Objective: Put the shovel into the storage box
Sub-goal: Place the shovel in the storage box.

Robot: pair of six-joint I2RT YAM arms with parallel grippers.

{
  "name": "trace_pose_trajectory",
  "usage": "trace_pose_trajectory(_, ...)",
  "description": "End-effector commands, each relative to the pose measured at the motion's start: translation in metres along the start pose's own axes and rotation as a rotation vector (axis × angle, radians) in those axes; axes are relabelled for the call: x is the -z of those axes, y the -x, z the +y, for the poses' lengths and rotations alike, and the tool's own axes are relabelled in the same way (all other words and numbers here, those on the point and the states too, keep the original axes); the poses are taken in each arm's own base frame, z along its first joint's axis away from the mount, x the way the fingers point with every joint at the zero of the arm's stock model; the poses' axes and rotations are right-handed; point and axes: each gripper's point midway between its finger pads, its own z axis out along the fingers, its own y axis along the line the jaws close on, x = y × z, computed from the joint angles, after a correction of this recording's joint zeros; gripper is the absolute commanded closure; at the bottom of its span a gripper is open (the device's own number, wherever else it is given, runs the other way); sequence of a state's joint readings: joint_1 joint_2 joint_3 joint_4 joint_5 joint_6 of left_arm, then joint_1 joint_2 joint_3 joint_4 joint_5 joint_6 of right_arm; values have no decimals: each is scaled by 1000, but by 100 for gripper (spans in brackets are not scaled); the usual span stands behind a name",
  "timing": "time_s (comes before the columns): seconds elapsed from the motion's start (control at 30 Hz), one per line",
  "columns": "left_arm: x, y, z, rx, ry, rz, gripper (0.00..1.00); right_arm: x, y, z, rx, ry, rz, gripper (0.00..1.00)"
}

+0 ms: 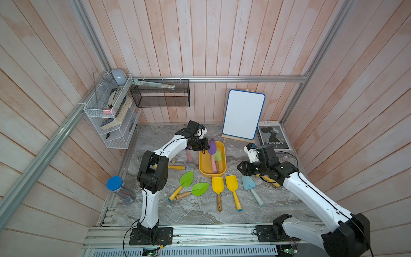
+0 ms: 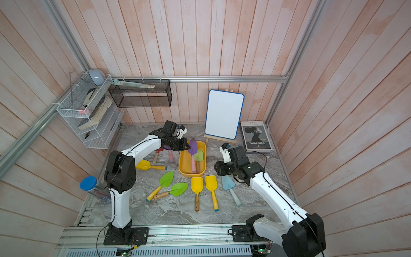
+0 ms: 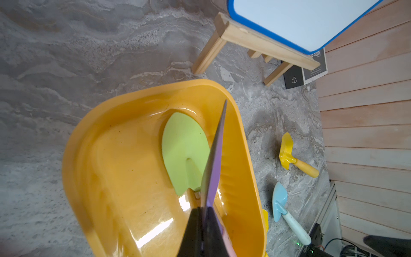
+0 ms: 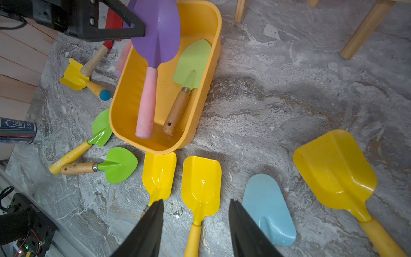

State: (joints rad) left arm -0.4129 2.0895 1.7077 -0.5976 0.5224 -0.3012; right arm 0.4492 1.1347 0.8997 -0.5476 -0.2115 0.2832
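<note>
At left, the left gripper (image 1: 203, 148), reaching in from the left side, is pressed together on the edge of the purple shovel (image 1: 212, 148) blade. It holds the tool over the storage box (image 1: 211, 175), which sits mid-table between the two arms. The shovel lies tilted along the tub's long axis, far to near: its blade is raised over the far rim at the gripper, and its pink handle slopes down so that the end appears to rest on the tub floor at the near end. A green shovel (image 1: 218, 155) lies flat inside, just right of it and pointing the same way. With tool and tub lined up, the coming move looks to be a short drop of the blade straight down from the left gripper, which is the nearer arm. To the right, the right gripper (image 4: 195, 201) hovers with fingers spread and empty above the table (image 1: 189, 213). It is over one of the yellow shovels (image 4: 201, 184) and beside the blue shovel (image 4: 266, 207), all lying just near of the box.
</note>
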Motion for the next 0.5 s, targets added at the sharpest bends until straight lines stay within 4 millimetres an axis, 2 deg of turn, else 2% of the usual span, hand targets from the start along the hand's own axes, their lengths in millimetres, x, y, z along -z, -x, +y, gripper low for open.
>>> trace_pose_trajectory(0.0,-6,5,6,-37,19,-3,100,-1,-5,0,3,10,16,48)
trace_pose_trajectory(0.13,-12,5,9,-35,16,-1,100,-3,-6,0,-1,13,25,49)
trace_pose_trajectory(0.47,-31,-11,16,0,-11,64,100,-5,-10,-2,2,9,35,49)
